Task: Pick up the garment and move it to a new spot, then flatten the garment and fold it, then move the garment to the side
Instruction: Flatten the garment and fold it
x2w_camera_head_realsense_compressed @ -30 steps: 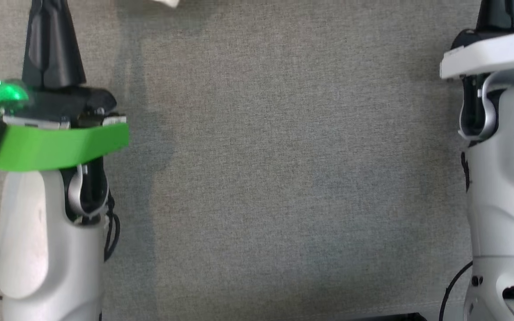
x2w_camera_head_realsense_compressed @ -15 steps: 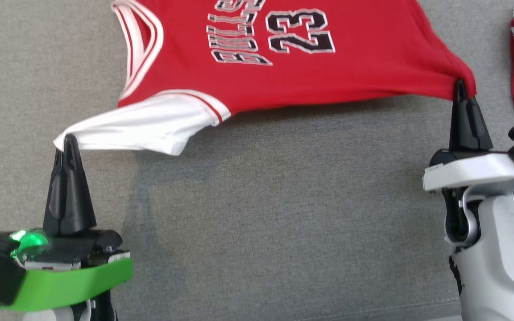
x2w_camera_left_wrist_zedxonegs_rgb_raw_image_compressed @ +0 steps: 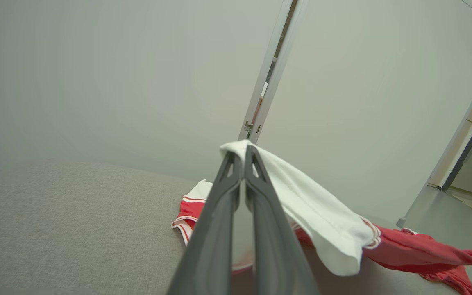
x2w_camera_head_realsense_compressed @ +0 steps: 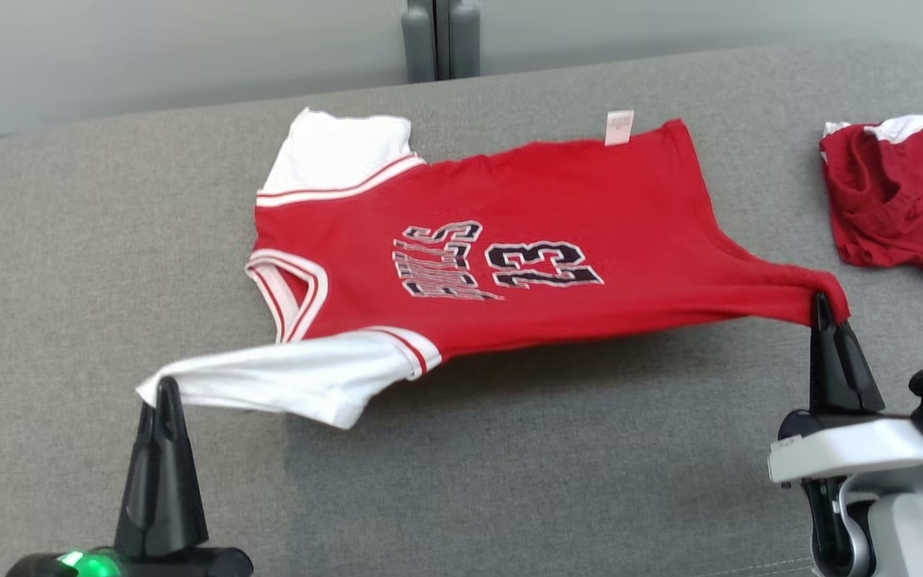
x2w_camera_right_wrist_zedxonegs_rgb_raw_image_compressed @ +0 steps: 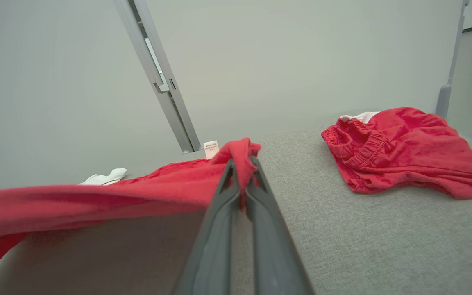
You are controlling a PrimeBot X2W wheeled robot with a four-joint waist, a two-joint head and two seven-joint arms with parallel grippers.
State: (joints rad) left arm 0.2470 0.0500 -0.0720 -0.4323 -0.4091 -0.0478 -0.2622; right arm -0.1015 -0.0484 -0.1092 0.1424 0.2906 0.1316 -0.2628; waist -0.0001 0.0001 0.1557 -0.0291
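Note:
The garment point(x2w_camera_head_realsense_compressed: 509, 248) is a red jersey with white sleeves and the number 23, stretched out over the grey cushion point(x2w_camera_head_realsense_compressed: 509, 481). My left gripper point(x2w_camera_head_realsense_compressed: 163, 391) is shut on the tip of its near white sleeve point(x2w_camera_left_wrist_zedxonegs_rgb_raw_image_compressed: 301, 196), which it lifts off the cushion. My right gripper point(x2w_camera_head_realsense_compressed: 822, 303) is shut on the red hem corner point(x2w_camera_right_wrist_zedxonegs_rgb_raw_image_compressed: 240, 151) at the right. The near edge hangs taut between the two grippers while the far half lies on the cushion. In the wrist views both pairs of fingers are pressed together with cloth at the tips.
A crumpled pair of red shorts point(x2w_camera_head_realsense_compressed: 902, 192) point(x2w_camera_right_wrist_zedxonegs_rgb_raw_image_compressed: 404, 147) lies on the cushion at the far right, close to my right gripper. A pale wall with a grey upright post point(x2w_camera_head_realsense_compressed: 439, 36) stands behind the cushion. Bare cushion stretches in front and to the left.
The head camera has tilted up, so the whole picture shifted: the garment, shorts and wall have come into view. Both grippers stay shut on the same corners of the garment.

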